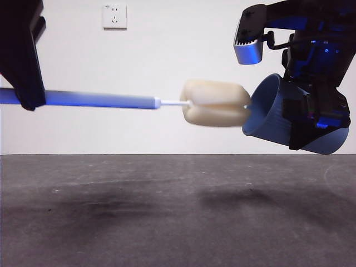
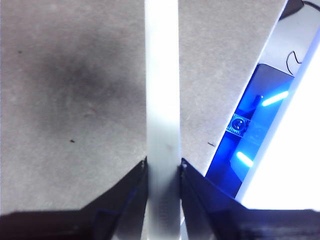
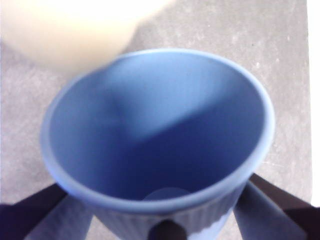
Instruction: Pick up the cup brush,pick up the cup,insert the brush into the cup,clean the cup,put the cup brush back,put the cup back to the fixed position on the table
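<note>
My left gripper (image 1: pixel 25 94) is shut on the cup brush handle (image 1: pixel 100 99) and holds it level above the table, at the left of the front view. The cream-yellow sponge head (image 1: pixel 216 103) points at the cup's mouth and touches its rim. My right gripper (image 1: pixel 311 119) is shut on the blue cup (image 1: pixel 272 114), tilted on its side with its mouth toward the sponge. In the left wrist view the handle (image 2: pixel 162 100) runs between my jaws (image 2: pixel 163 167). In the right wrist view I look into the cup (image 3: pixel 160 135), with the blurred sponge (image 3: pixel 70 30) just beyond its rim.
The dark grey table (image 1: pixel 167 211) lies well below both held things, with their shadows on it. A white wall with a socket (image 1: pixel 114 15) stands behind. The right arm's lit base (image 2: pixel 245 135) shows past the table edge in the left wrist view.
</note>
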Tool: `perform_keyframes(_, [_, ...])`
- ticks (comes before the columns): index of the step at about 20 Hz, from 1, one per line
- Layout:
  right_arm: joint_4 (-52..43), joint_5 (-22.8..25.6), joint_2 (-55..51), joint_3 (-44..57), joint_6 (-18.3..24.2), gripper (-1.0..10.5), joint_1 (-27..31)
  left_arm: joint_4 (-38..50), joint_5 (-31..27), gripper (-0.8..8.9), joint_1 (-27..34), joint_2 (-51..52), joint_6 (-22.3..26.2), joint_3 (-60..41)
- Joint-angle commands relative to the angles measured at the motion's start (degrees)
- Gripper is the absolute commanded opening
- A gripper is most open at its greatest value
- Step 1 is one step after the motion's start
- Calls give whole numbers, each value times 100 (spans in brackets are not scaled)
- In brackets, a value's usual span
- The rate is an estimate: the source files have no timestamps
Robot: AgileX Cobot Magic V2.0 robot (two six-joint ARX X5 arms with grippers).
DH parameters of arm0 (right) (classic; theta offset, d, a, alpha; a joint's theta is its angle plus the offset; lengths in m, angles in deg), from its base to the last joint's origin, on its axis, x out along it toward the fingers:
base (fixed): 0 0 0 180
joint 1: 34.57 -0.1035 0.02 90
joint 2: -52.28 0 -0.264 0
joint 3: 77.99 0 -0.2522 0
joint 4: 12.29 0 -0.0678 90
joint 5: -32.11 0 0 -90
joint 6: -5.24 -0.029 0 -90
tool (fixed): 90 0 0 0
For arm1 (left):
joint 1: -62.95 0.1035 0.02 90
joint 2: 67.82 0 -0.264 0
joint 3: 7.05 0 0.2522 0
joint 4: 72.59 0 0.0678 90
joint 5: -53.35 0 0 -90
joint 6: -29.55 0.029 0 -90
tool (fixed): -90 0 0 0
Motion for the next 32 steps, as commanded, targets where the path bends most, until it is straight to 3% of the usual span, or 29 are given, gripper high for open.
perform_keyframes(1, [0,33,11,-17,83,-17,-20,186,11,-9,-83,-149,26,15])
perform_keyframes(8, [70,297,131,-17,881,-17,-468,640,57,-9,-330,-476,0,15])
perform_keyframes(15, [-98,297,577,-17,986,-17,-1187,1119,293,-9,-728,-487,-299,15])
perform_keyframes(22, [-247,365,636,-17,909,-17,-1541,1322,286,-9,-807,-487,-713,15])
perform_keyframes(25, [-186,638,636,-17,804,-17,-1528,1003,210,-9,-800,-485,-734,15])
perform_keyframes(27, [-96,767,634,-17,774,-17,-1456,562,-131,-9,-798,-461,-732,15])
perform_keyframes(32, [-57,761,634,-17,651,-17,-1379,-232,-476,-8,-800,-57,-732,15])
